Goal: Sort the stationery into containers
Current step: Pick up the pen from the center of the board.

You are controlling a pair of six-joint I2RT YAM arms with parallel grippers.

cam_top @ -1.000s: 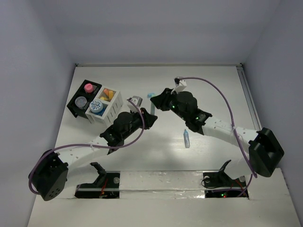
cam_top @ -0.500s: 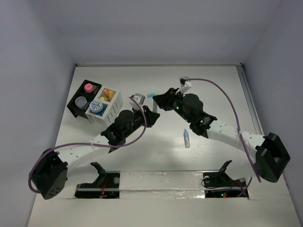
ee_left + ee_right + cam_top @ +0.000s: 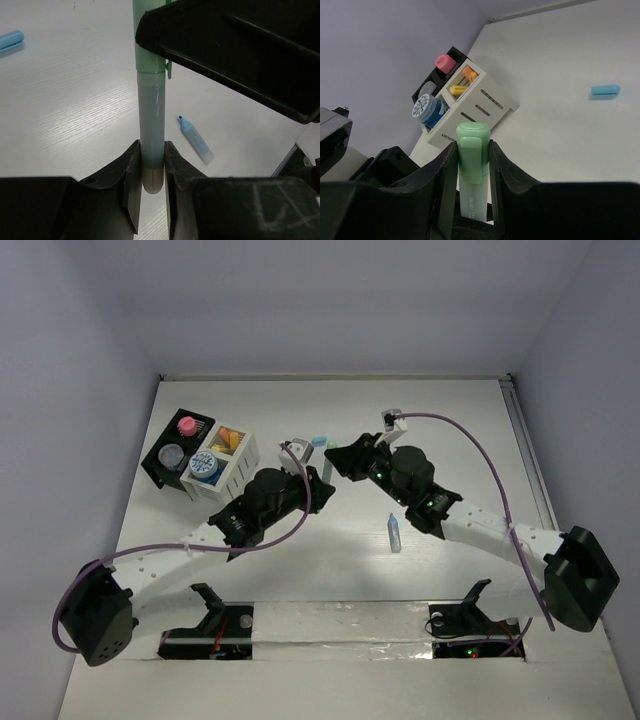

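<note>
The white table [image 3: 450, 420] carries everything, and my two arms reach in from the near edge and meet just left of its middle. Far left stand the containers, the black tray [image 3: 158, 472] touching the white box [image 3: 490, 102] on its right. The box already holds a blue-lidded tub [image 3: 425, 107] and orange and yellow sticks.

Between my arms, lifted off the table, is the green highlighter [image 3: 150, 115]. My left gripper [image 3: 151, 165] is clenched on its butt end. My right gripper [image 3: 474, 150] is clamped on the green cap [image 3: 473, 131] at the other end. The pen's long axis therefore runs from one tool to the other. I can pull or push along that line, but neither arm can swing away while both grip. The cap looks to meet the barrel, though I cannot tell if it is fully seated.

The containers lie left and far of the pen, on my left arm's side. I judge the left arm should carry it there, once the right jaws let go of the cap.

A blue highlighter [image 3: 395, 533] lies uncapped near the right forearm. Its blue cap [image 3: 320, 441] lies well apart, just beyond the grippers.
</note>
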